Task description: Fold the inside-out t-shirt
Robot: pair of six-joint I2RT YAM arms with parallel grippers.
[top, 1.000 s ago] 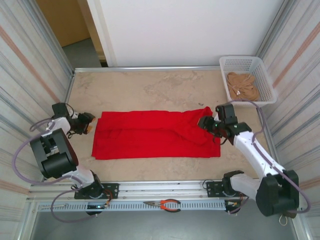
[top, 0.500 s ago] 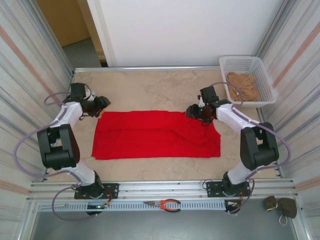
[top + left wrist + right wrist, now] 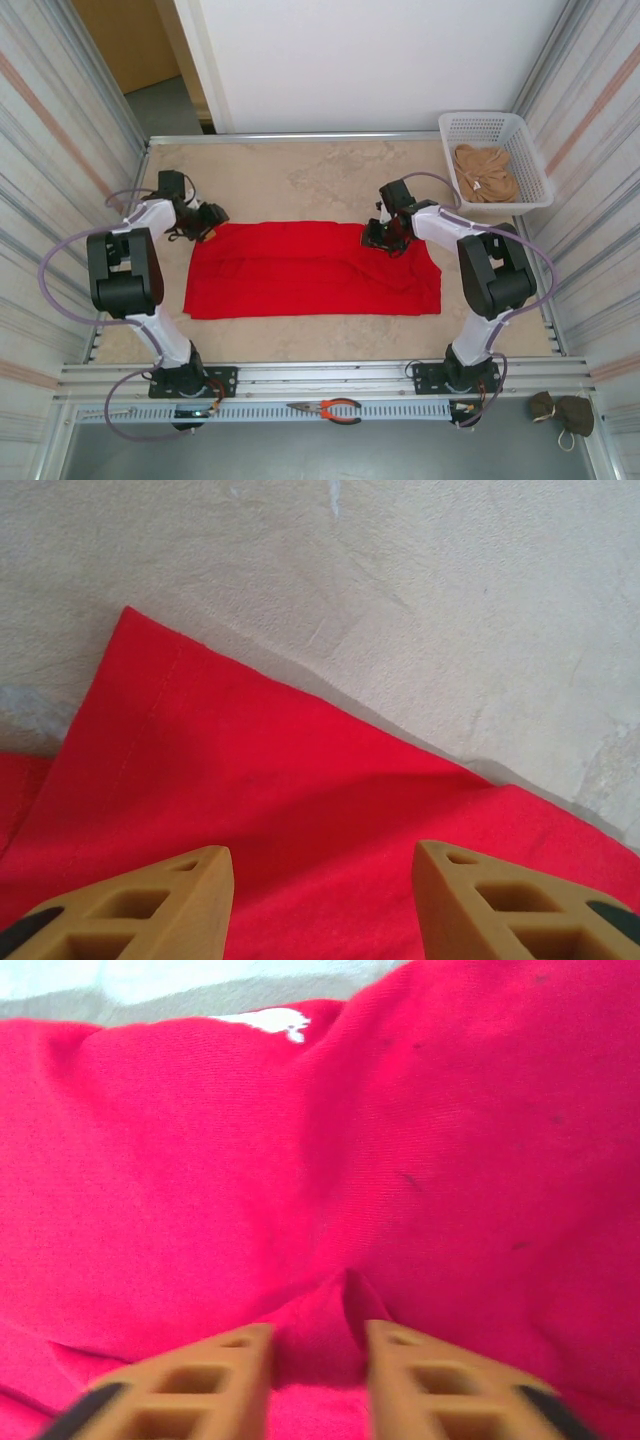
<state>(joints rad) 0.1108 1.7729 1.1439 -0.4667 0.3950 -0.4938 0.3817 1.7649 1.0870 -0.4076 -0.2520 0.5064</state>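
The inside-out t-shirt (image 3: 310,270) is bright red and lies flat on the table as a long folded rectangle. My left gripper (image 3: 213,222) hangs over its far left corner. In the left wrist view that gripper (image 3: 322,880) is open, its tan fingers wide apart above the red cloth (image 3: 250,780), with bare table beyond. My right gripper (image 3: 378,238) is down on the far edge, right of the middle. In the right wrist view its jaws (image 3: 318,1345) are closing on a raised ridge of the red cloth (image 3: 200,1160). A small white patch (image 3: 262,1022) shows near the cloth's far edge.
A white basket (image 3: 530,180) at the far right corner holds a tan cloth (image 3: 485,172). Red-handled pliers (image 3: 335,409) lie on the front rail, with a dark bundle (image 3: 562,412) at the near right. Ribbed walls close in on both sides.
Both arms swung to the shirt's far edge. The left gripper went from the left side to the far left corner. The right moved inward and its jaws narrowed onto a pinch of cloth.
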